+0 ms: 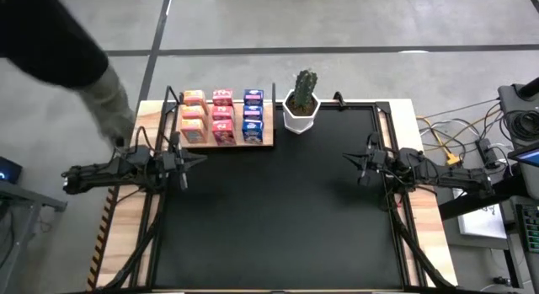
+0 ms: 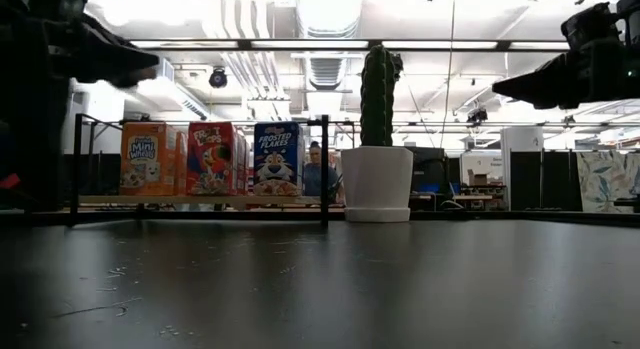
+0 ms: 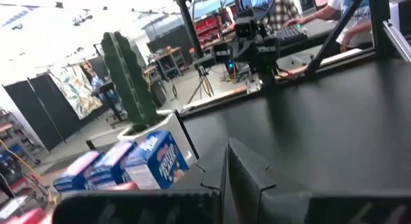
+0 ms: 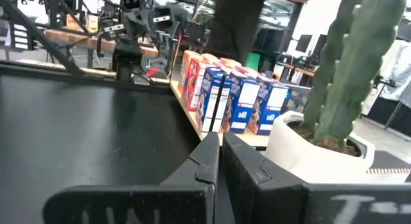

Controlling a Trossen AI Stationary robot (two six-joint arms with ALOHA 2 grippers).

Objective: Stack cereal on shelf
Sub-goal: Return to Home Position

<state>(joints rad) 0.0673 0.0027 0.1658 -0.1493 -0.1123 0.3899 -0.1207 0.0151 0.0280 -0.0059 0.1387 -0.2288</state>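
Observation:
Nine small cereal boxes stand upright in three rows on the light-wood shelf (image 1: 269, 143) at the table's far left: orange (image 1: 194, 117), pink-red (image 1: 222, 117) and blue (image 1: 253, 117). In the low view they show as orange (image 2: 143, 159), pink-red (image 2: 210, 159) and blue (image 2: 277, 159) between thin black posts. My left gripper (image 1: 200, 159) is shut and empty, raised above the mat just near of the shelf. My right gripper (image 1: 347, 157) is shut and empty, raised over the mat's right part, its fingers (image 4: 207, 158) pointing toward the shelf.
A cactus in a white pot (image 1: 301, 109) stands right of the shelf at the far edge. A person's sleeved arm (image 1: 105, 100) reaches to the table's far left corner beside my left arm. Cables and gear (image 1: 472, 147) lie off the right edge. The black mat (image 1: 278, 227) spreads nearer.

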